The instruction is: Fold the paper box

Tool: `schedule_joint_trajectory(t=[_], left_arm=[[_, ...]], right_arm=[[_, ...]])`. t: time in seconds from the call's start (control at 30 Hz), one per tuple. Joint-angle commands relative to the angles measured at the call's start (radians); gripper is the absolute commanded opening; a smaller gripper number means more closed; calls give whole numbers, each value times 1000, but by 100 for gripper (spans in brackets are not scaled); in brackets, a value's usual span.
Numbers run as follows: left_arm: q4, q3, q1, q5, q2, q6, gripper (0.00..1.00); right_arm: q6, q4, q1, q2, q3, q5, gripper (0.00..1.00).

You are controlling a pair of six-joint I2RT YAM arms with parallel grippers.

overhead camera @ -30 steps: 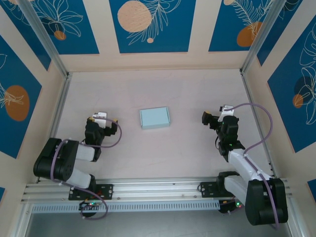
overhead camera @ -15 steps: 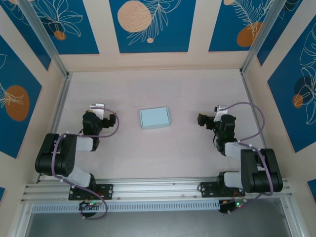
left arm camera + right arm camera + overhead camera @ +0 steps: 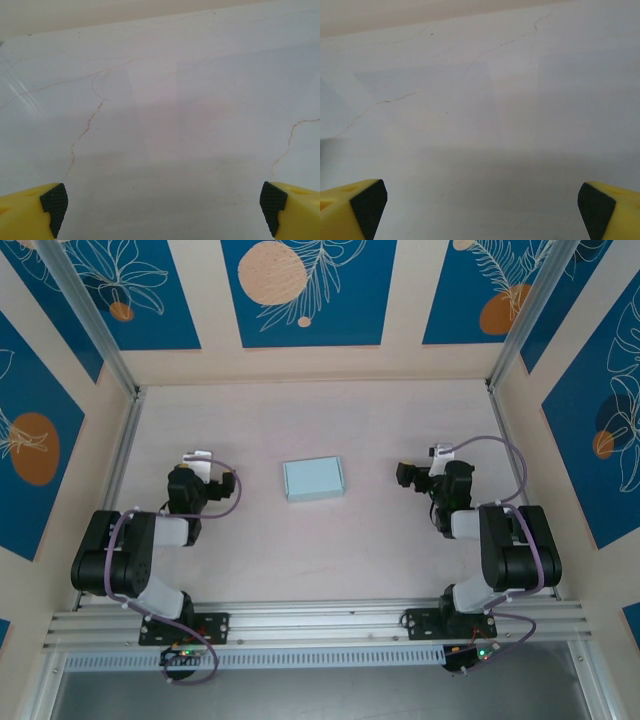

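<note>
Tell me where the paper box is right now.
In the top external view the paper box lies on the table near its middle, between the left arm and the right arm, touching neither.

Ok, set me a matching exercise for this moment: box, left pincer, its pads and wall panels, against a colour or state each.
Things:
1. box
2. left pincer
3. pads
4. wall panels

Descriptions:
A. black
B. dark blue with orange discs
C. pale blue, closed up, touched by nothing
D. open, over the table

Pairs: 1-C, 2-D, 3-A, 4-B
</note>
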Motion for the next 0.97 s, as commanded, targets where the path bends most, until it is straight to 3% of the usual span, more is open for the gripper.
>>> schedule_joint_trajectory(t=[0.0, 0.93], left_arm=[[1, 3, 8, 20, 2, -13, 100], [-4, 5, 8, 34, 3, -7, 100]], right_arm=[[-28, 1, 7, 1, 16, -1, 100], [-30, 3, 9, 1, 15, 1, 100]])
